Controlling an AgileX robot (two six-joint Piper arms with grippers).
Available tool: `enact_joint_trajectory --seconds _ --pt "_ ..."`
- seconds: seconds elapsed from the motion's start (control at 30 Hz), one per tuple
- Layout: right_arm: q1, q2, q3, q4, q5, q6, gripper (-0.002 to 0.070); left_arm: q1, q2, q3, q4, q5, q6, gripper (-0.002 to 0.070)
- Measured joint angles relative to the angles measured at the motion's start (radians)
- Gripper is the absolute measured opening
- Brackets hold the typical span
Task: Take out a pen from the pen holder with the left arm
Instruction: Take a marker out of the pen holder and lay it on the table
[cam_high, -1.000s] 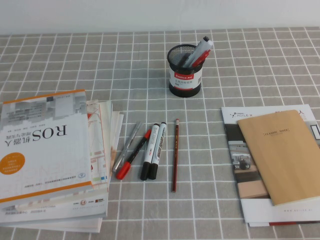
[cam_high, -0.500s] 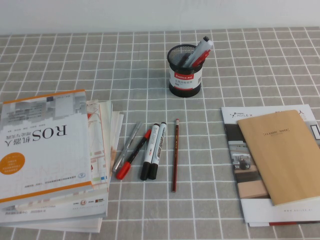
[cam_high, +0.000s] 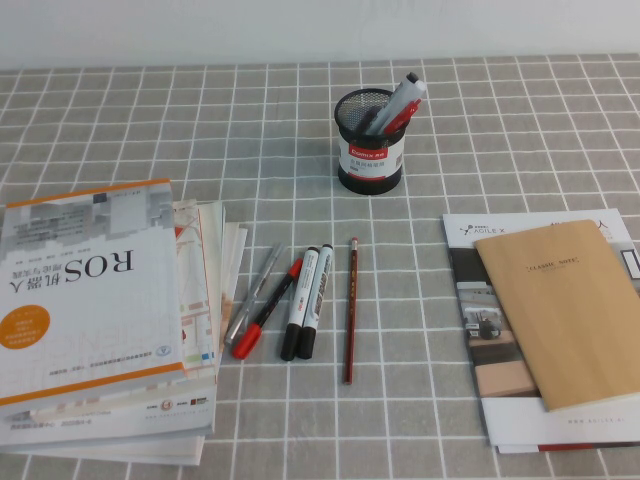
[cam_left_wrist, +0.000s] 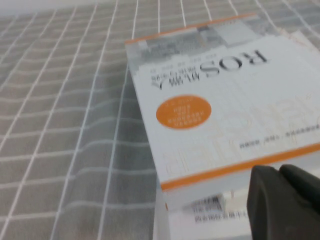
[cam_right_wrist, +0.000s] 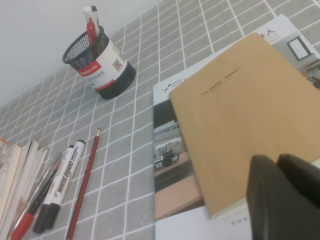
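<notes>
Nothing has moved: left gripper (cam_left_wrist: 280, 175), jaws closed, idles over the ROS book (cam_high: 90, 290); right gripper (cam_right_wrist: 276, 165) (likewise closed) over the notebook (cam_high: 565, 310); pen holder (cam_high: 370, 150) untouched.

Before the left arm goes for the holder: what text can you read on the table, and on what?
"ROS": book cover, with a Chinese title beside it; the small print is too small to read.
"Comix": pen holder label.
"WHITE BOARD": marker.
"CLASSIC NOTE": notebook.
"AGILE X": brochure under the notebook.
The left gripper hovers shut over the book, and the right gripper is over the notebook.
</notes>
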Motion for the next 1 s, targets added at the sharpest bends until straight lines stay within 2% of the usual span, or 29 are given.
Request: enact_joint_trajectory --seconds 0.17,0.47,0.7,1.0 --pt "0.000 0.000 0.000 0.000 0.000 0.000 -0.0013 0.000 0.000 0.000 -0.004 -0.123 0.000 -0.0003" --pt "0.000 0.000 0.000 0.000 0.000 0.000 -0.0013 0.000 0.000 0.000 -0.090 -0.531 -0.086 -0.0003" --pt "0.000 0.000 0.000 0.000 0.000 0.000 -0.0013 0.000 0.000 0.000 -0.102 -0.751 -0.534 -0.0003" --pt "0.000 0.000 0.000 0.000 0.000 0.000 -0.0013 0.000 0.000 0.000 -0.115 -0.836 -0.619 -0.0003"
